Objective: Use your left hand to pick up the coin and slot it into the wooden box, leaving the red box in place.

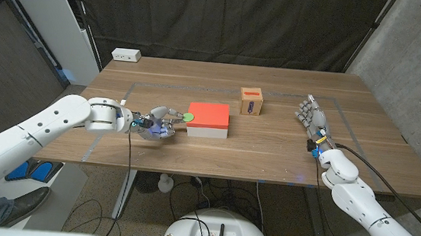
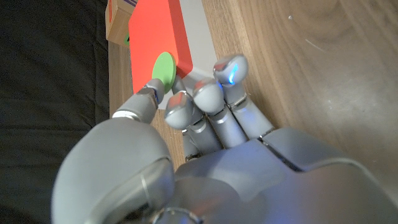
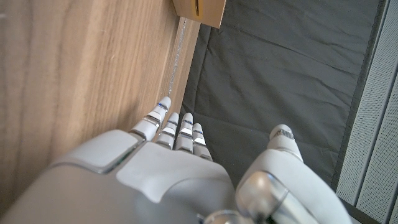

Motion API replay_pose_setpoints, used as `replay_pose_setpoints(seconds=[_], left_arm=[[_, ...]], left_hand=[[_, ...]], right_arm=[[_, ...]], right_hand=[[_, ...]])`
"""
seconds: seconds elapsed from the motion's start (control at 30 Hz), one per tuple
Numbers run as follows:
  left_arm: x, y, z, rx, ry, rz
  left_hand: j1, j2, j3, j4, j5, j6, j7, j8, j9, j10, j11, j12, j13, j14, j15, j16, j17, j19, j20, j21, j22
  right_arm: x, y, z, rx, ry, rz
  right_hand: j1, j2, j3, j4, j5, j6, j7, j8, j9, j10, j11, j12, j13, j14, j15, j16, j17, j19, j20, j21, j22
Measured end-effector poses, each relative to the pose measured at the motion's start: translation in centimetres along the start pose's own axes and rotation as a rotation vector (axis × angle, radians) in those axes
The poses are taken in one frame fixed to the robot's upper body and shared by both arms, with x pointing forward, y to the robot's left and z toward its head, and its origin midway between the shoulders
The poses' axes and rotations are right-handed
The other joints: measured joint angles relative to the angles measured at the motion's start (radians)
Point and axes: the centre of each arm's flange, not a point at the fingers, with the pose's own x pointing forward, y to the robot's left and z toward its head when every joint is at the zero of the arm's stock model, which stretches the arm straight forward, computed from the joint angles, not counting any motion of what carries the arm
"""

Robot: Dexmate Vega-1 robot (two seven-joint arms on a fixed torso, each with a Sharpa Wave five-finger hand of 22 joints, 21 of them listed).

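The green coin (image 1: 188,117) sits at the left edge of the red box's (image 1: 209,116) top, half past that edge. My left hand (image 1: 156,122) is just left of the red box, and its thumb and a fingertip pinch the coin (image 2: 164,67), with the other fingers curled in beside it. In the left wrist view the red box (image 2: 155,31) lies right behind the coin. The small wooden box (image 1: 252,102), which has a red-marked slot on top, stands behind and to the right of the red box. My right hand (image 1: 313,118) stands at the right of the table, fingers spread and holding nothing.
A white power strip (image 1: 126,54) lies at the table's far left corner. The red lid rests on a white base (image 1: 207,132). Dark curtains hang behind the table. The wooden box's corner (image 3: 199,9) lies beyond my right hand's fingers.
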Motion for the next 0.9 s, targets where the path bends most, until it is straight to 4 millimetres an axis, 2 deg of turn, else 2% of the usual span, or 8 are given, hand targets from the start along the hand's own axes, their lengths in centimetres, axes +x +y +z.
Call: replay_pose_setpoints(seconds=[0.9], left_arm=[[0.5, -1.5, 0.5, 0.014, 0.015, 0.058]], left_hand=[[-0.002, 0.004, 0.003, -0.003, 0.0, -0.019, -0.003, -0.002, -0.002, -0.003, -0.003, -0.011, -0.01, 0.0, 0.0, -0.009, -0.001, 0.0, 0.0, 0.008, -0.022]], right_arm=[[-1.0, -0.3, -0.3, 0.007, -0.007, -0.023]], right_hand=[[0.0, 0.0, 0.0, 0.0, 0.0, 0.0, 0.0, 0.0, 0.0, 0.009, -0.002, 0.0, 0.0, 0.005, 0.005, 0.0, 0.0, 0.004, 0.004, 0.0, 0.0]])
